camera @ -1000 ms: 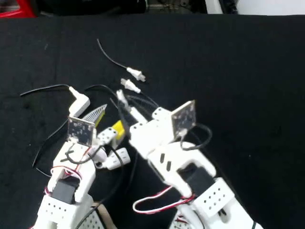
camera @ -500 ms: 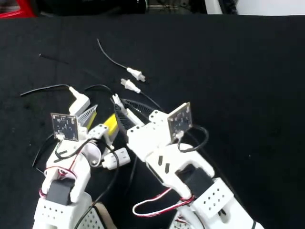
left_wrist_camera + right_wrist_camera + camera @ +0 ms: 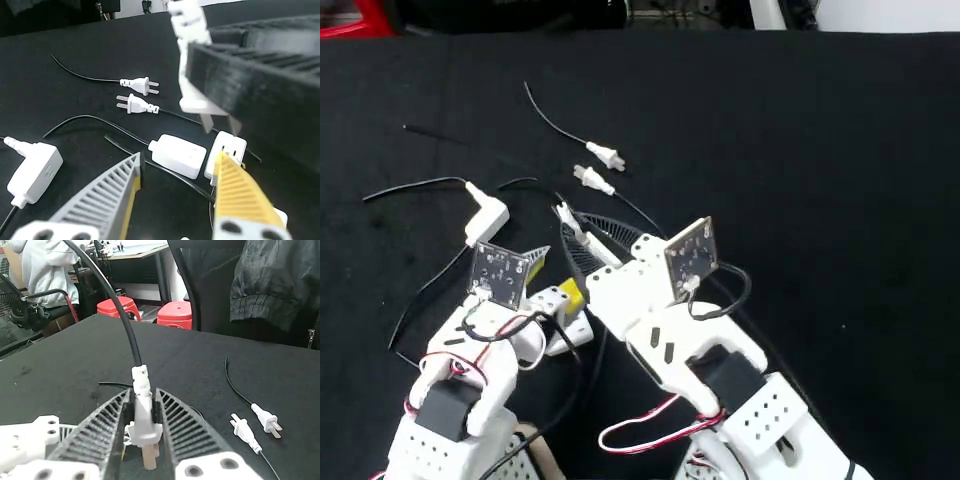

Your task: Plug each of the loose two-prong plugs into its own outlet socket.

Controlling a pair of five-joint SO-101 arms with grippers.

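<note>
My right gripper (image 3: 144,395) is shut on a white two-prong plug (image 3: 142,422), prongs pointing down, its black cable rising away. In the high view that right gripper (image 3: 576,236) hangs mid-table with the plug (image 3: 567,216). My left gripper (image 3: 177,160) is open, its grey and yellow fingers straddling a white outlet socket (image 3: 176,152); a second socket (image 3: 229,147) lies beside the yellow finger. The held plug (image 3: 192,30) hovers above these sockets. Two loose plugs (image 3: 605,156) (image 3: 593,180) lie side by side farther back on the black table (image 3: 800,150).
A white angled socket block (image 3: 486,212) with a black cord lies left of the grippers. Black cables loop over the cloth around both arms. The loose plugs (image 3: 265,420) (image 3: 244,429) lie beyond my right gripper. Chairs, red stools and a seated person stand beyond the table.
My left arm swung left, then back right, ending low over the sockets. My right arm drew back slightly toward its base, still holding the plug.
</note>
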